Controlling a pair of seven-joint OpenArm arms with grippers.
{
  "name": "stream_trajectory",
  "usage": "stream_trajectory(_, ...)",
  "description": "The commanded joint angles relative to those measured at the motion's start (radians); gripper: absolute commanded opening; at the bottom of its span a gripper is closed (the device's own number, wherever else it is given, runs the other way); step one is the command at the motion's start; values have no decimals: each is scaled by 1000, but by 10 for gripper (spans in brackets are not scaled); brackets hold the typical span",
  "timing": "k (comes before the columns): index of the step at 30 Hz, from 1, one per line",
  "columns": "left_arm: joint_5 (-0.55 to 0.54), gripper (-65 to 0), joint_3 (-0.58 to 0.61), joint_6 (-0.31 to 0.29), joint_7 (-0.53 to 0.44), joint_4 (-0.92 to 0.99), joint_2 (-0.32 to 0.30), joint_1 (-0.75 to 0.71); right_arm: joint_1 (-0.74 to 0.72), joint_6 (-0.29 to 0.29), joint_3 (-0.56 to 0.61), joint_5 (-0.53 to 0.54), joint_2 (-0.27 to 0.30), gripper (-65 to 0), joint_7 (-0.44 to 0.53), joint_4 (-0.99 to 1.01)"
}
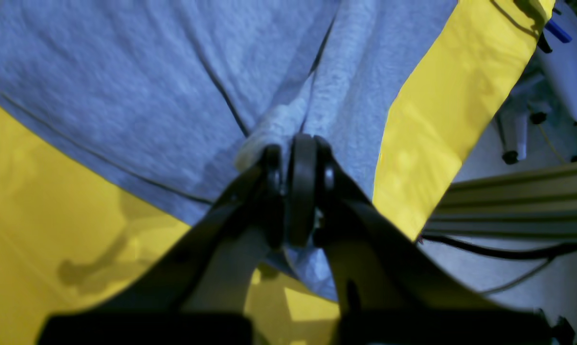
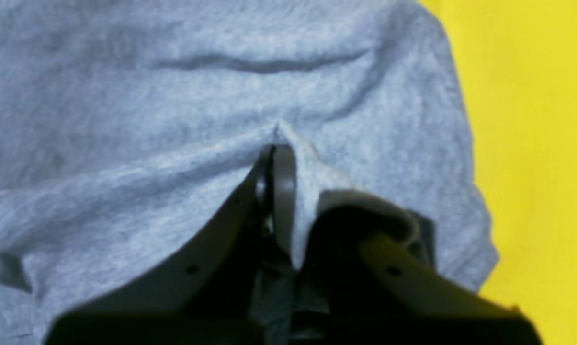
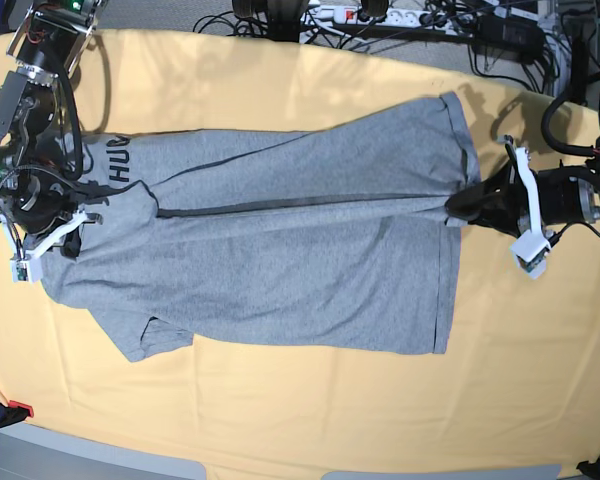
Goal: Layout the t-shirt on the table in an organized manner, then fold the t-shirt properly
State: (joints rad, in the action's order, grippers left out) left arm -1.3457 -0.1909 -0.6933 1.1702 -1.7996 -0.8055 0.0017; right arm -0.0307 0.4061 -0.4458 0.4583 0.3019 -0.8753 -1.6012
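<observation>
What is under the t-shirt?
The t-shirt lies on the table, whose yellow cloth shows all around it. The cloth directly beneath is covered. Part of the black lettering is folded under too. Both tools, left and right, pinch its edges.

Two black arms with exposed joints and looped dark cables, green indicator lights on the right arm point(image 3: 20, 120). White camera brackets near each wrist. Matte black, curved jaws on the left gripper point(image 1: 295, 158) and right gripper point(image 2: 278, 158), small screw holes in their bases.
</observation>
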Motion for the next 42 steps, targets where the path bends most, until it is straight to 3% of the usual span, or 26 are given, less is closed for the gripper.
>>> stream_trajectory(1,-12,-650,-12,-5,-22,-11,-22,31,-19,-18,-6,-13,20,-650,27,-16)
stream_trajectory(3,3,-650,-12,-5,-27,-11,-21,52,-19,-11,-6,-14,20,-650,26,-16)
stream_trajectory(5,97,-650,-12,-5,-82,-11,-16,82,-19,38,-6,-14,21,-637,26,-16)
stream_trajectory(7,198,-641,-12,-5,-159,-11,-11,113,-23,54,-6,0,29,-483,26,-16)
stream_trajectory(9,259,-466,-12,-5,-207,-11,-8,139,-27,43,-6,14,46,-336,26,-17)
stream_trajectory(10,270,-374,-12,-5,-209,-11,-6,151,-30,37,-7,18,53,-303,24,-19)
stream_trajectory(12,272,-235,-12,-5,-210,-11,-6,164,-30,39,-10,37,71,-300,18,-34)
stream_trajectory(13,272,-206,-12,-5,-210,-11,-6,166,-30,45,-19,53,79,-301,6,-47)
stream_trajectory(19,298,-200,-12,-3,-194,-11,-6,165,-23,156,-151,258,106,-301,-147,-109)
stream_trajectory(23,209,-201,-12,27,-65,-11,-8,164,47,245,-250,469,129,-301,-246,-112)
stream_trajectory(25,172,-201,-12,29,-19,-11,-11,159,110,275,-284,508,139,-301,-260,-112)
stream_trajectory(31,278,-201,-13,107,-29,-11,-8,126,272,281,-315,489,142,-301,-259,-112)
stream_trajectory(36,373,-201,-37,167,-57,-11,-3,59,338,227,-315,383,142,-301,-241,-112)
stream_trajectory(42,377,-201,-150,171,-63,-11,42,-30,355,141,-343,260,141,-300,-193,-110)
